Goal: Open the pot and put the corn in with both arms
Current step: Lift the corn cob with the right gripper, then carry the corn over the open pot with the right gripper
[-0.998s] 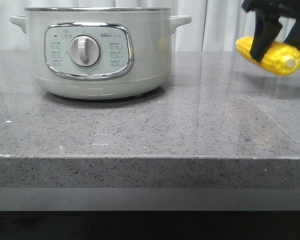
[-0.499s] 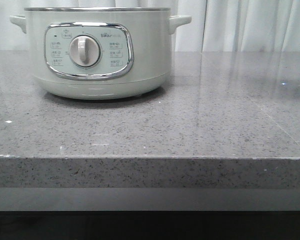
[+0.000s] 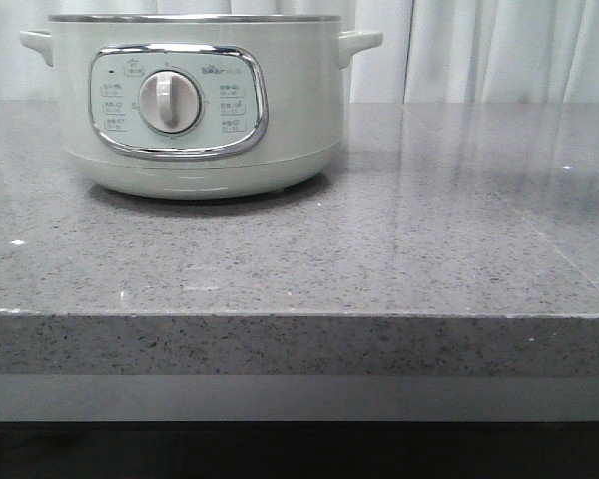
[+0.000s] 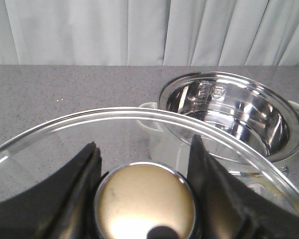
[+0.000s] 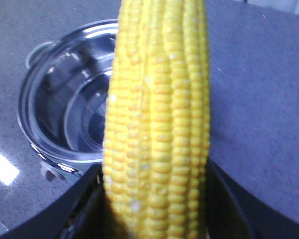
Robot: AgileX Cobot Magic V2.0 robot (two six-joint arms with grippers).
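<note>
A: Since a sec ago the right gripper w/ the corn has gone out of the front view — it was at the upper right edge, now only pot, counter & curtain show there.

B: Right gripper (image 5: 154, 199) now?

A: Right wrist view: black fingers (image 5: 77, 209) closed on either side of the bright yellow husked corn cob (image 5: 157, 119), gripping its lower part. Cob stands along the middle of that view, kernel rows clear, the part nearest the lens a bit blurred.

B: Left gripper (image 4: 144, 169)?

A: Left wrist view: black fingers (image 4: 65, 199) clamped round the round brass-coloured knob (image 4: 145, 201) of a clear glass lid w/ chrome rim (image 4: 65, 122). Lid is off the pot, held beside it.

B: Pot?

A: Large round pale mint-white electric cooker pot (image 3: 195, 100) sits on the grey speckled stone counter (image 3: 379, 249), left-of-centre in front view, control panel & round dial facing the camera, both side handles visible. It's open: the wrist views show a shiny steel inner bowl, nothing inside as far as visible. In the right wrist view the corn is between lens & pot, overlapping its rim; can't tell if it's directly above the opening.

B: Behind?

A: White pleated curtain (image 3: 499, 50) along the far edge of the counter.
</note>
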